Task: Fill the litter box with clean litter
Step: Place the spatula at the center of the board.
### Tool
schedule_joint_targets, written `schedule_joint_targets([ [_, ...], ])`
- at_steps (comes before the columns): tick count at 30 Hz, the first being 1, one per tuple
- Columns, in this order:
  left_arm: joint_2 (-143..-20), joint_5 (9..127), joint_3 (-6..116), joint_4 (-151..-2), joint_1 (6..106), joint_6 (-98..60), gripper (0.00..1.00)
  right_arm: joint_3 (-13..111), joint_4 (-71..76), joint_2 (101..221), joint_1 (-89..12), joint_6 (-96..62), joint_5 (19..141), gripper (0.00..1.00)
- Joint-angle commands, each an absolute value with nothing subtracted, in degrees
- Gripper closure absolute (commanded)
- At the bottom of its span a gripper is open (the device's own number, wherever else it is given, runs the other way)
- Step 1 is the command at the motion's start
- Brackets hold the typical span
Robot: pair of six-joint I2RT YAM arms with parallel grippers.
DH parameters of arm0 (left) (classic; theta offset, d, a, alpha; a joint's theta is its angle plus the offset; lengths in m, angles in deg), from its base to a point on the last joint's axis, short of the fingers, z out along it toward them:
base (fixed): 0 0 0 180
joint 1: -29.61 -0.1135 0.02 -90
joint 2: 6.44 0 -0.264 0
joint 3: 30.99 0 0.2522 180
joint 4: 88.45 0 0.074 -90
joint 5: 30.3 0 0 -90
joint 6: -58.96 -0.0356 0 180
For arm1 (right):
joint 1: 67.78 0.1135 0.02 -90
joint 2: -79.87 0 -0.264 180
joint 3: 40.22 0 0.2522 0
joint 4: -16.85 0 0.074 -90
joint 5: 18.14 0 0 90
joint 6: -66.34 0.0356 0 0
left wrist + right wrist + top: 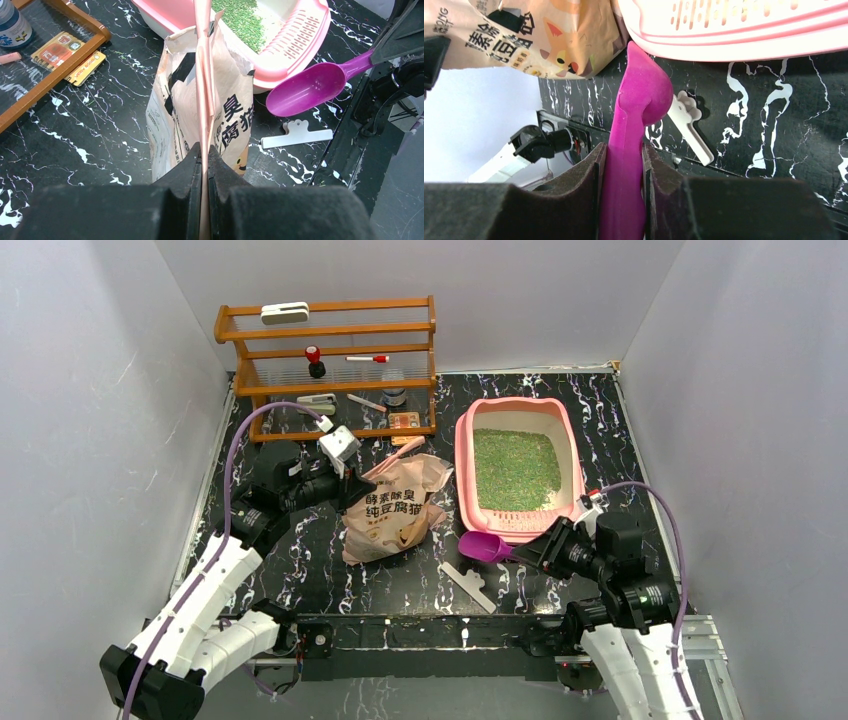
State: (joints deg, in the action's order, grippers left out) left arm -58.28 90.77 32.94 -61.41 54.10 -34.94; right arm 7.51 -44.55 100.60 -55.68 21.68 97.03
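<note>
Both jaws grip: the left jaws pinch the pink top strip of the beige cat-printed paper bag (172, 115) (plain only from the wrist), and the right jaws clamp the handle of the purple plastic scoop (639, 100). Toward the counter's (300, 570) far right corner, the large pink rectangular plastic litter box (463, 455) holds flat green litter granules (515, 468).

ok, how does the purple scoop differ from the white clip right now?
The purple scoop is held between the fingers of the right gripper; the white clip lies free on the table. The scoop has a rounded bowl; the clip is flat. Both sit near the litter box.
</note>
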Motion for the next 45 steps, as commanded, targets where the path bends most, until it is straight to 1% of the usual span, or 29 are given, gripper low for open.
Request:
schedule_joint_targets([
  [1, -56.2, 92.7, 32.2, -62.6, 54.3, -35.0, 1.00, 4.8, -40.7, 96.4, -55.7, 25.0, 89.6, 1.00],
  [5, -56.0, 92.5, 32.2, -62.5, 54.3, -35.3, 1.00, 2.0, -38.0, 94.4, -55.6, 26.4, 91.9, 1.00],
  [13, -56.5, 92.8, 32.3, -62.5, 54.3, -34.9, 1.00, 0.0, -36.5, 98.3, -55.6, 24.2, 93.2, 1.00],
  [19, -56.8, 93.1, 32.0, -62.4, 54.3, -34.7, 1.00, -5.4, -32.0, 94.5, -55.6, 27.7, 91.8, 0.99],
  [20, -56.8, 93.2, 32.0, -62.4, 54.3, -34.7, 1.00, -6.2, -31.1, 93.4, -55.7, 28.5, 91.4, 0.97],
  [27, -56.8, 93.2, 32.1, -62.0, 54.3, -34.6, 1.00, -12.0, -29.5, 86.4, -55.7, 35.7, 90.2, 0.75],
  [31, -57.5, 93.4, 32.6, -62.0, 54.4, -34.6, 1.00, -10.3, -33.0, 86.3, -55.6, 36.0, 88.7, 0.72],
  [34, -58.0, 93.8, 32.8, -62.0, 54.3, -34.6, 1.00, -7.8, -36.8, 86.9, -55.7, 35.4, 86.5, 0.55],
  [39, -58.5, 93.8, 33.2, -62.0, 54.3, -34.9, 1.00, -6.5, -37.3, 90.2, -55.7, 34.5, 87.4, 0.53],
  [41, -58.6, 93.8, 33.3, -61.9, 54.3, -35.1, 1.00, -5.8, -37.9, 92.6, -55.7, 34.4, 87.5, 0.48],
  [45, -58.1, 93.8, 33.4, -62.0, 54.3, -35.2, 1.00, -2.9, -40.1, 98.2, -55.6, 31.9, 86.8, 0.42],
])
